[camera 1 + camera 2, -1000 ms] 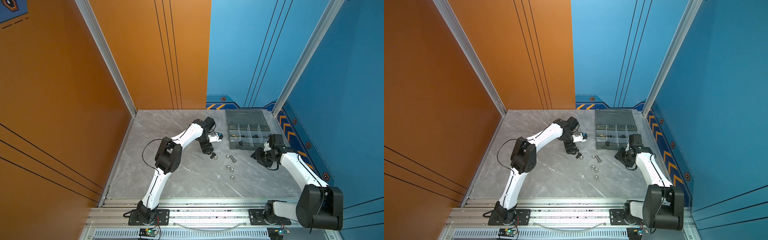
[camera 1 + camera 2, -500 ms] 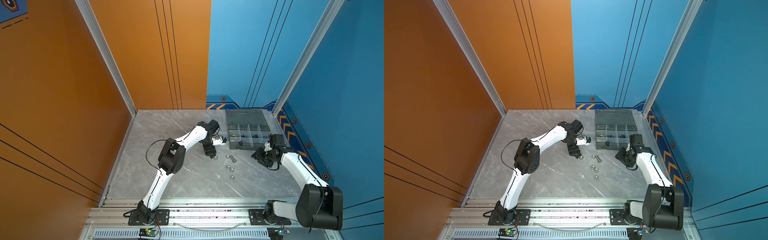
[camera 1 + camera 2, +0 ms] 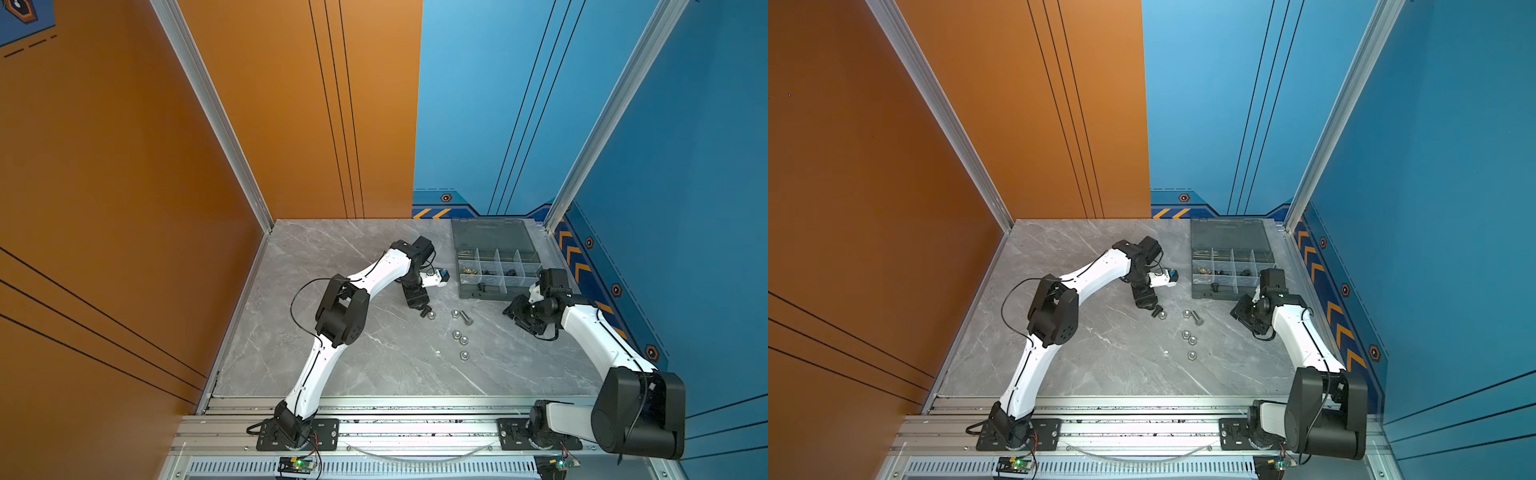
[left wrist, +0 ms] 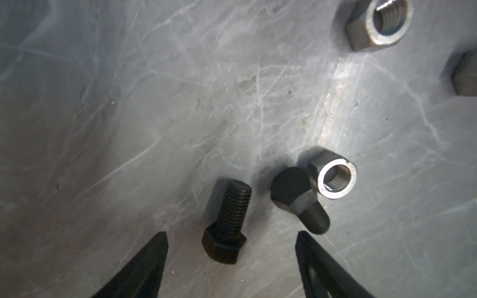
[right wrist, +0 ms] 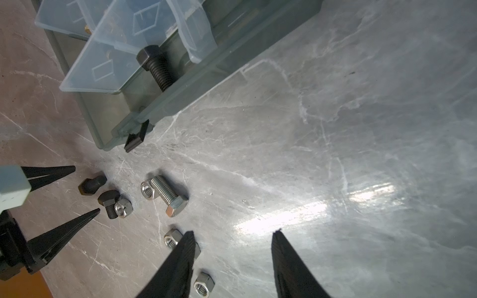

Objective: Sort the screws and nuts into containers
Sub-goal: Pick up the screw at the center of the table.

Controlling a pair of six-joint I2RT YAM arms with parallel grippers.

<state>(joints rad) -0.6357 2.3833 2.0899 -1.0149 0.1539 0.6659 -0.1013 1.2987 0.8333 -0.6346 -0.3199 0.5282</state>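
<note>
Just in front of the smoky grey translucent plastic organizer box [image 3: 492, 235], off the front corner nearer my left arm, my left gripper [image 4: 231, 234] hangs low over the grey marble tabletop [image 3: 353, 365]. Its jaws are spread wide on either side of a short black hex-head bolt [image 4: 227, 224]; neither finger touches it, so nothing is held yet. My worry is the neighbour: a second black bolt [image 4: 296, 196] lies just beside it, threaded end close to one fingertip, head touching a small silver hex nut [image 4: 335, 178]. Closing from here could, I judge, catch that shank and drag both pieces, or pinch the target's head off-centre so it twists out and rolls. Also before the box lies a longer silver hex-head bolt [image 5: 167, 193] against another silver nut [image 5: 147, 190], with three loose silver nuts [image 3: 461, 343] farther out. My right gripper [image 5: 232, 233], partly open and empty, hovers off the box's other front corner. One black bolt [image 5: 154, 67] already lies in a front compartment.
</note>
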